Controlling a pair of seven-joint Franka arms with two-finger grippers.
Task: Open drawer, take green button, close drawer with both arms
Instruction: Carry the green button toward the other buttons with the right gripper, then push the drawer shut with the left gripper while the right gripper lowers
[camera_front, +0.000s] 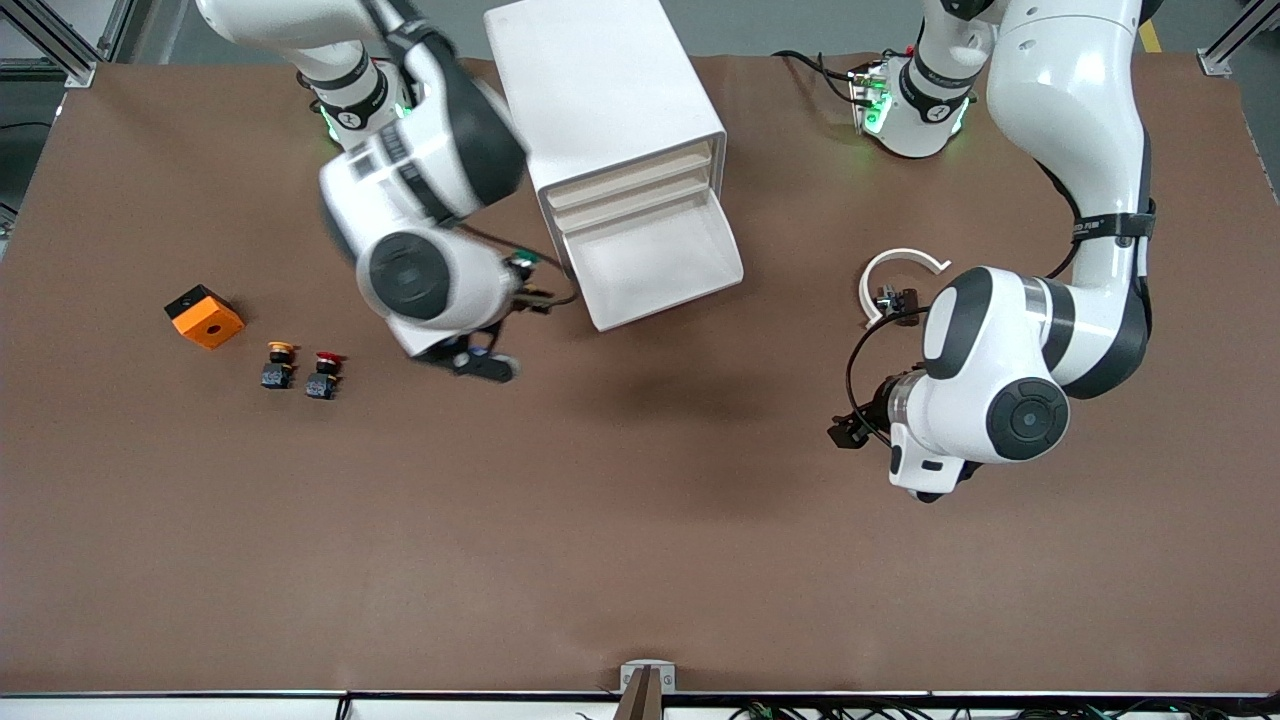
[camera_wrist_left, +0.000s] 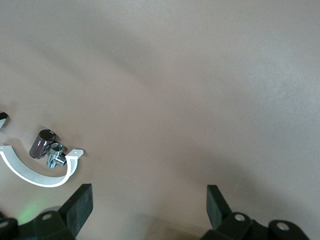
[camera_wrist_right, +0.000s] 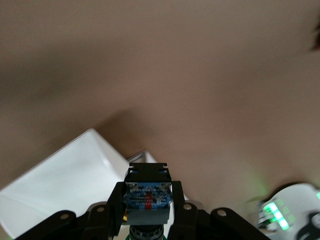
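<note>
Right wrist view puts the button (camera_wrist_right: 148, 196) clamped between the right gripper (camera_wrist_right: 148, 207) fingers: a dark blue-black blocky body with a small red mark on its face, green cap hidden beneath (a green glint shows at the gripper in the front view). The white drawer (camera_front: 655, 262) stands pulled out of the cabinet (camera_front: 610, 95) and appears empty. The right gripper hangs over the table just beside the drawer, toward the right arm's end.

Judged step: button taken, drawer not yet closed. The next move calls for setting the button down clear of the drawer, then pushing the drawer front squarely home.

The left gripper (camera_wrist_left: 147, 205) waits with fingers spread, holding nothing, over bare table near a white curved bracket (camera_front: 893, 272).
</note>
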